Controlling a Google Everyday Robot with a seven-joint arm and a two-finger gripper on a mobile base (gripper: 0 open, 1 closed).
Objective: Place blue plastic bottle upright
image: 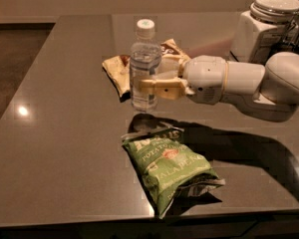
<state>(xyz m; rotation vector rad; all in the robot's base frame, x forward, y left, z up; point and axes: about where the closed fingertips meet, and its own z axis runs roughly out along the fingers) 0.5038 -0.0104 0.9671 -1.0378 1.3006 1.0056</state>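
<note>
- Nearly done: blue plastic bottle point(144, 66) is vertical, cap up, mid-bench, closer to the far edge than the near one.
- Gripper point(150, 79) reaches in from the right edge, clamped on the bottle's lower body, one tan finger across the front.
- Can't tell if the base is seated on the bench point(60, 138); its shadow falls just in front.
- Left, I'd say: confirm contact, release, back out without tipping it.
- Neighbours: tan snack packet point(115, 71) just behind the bottle, green chip bag point(169, 171) by the near edge, white jar point(266, 31) at the far right corner.

Upright bottle point(143, 59) in end effector point(150, 77); chip bag point(169, 171) in front.
</note>
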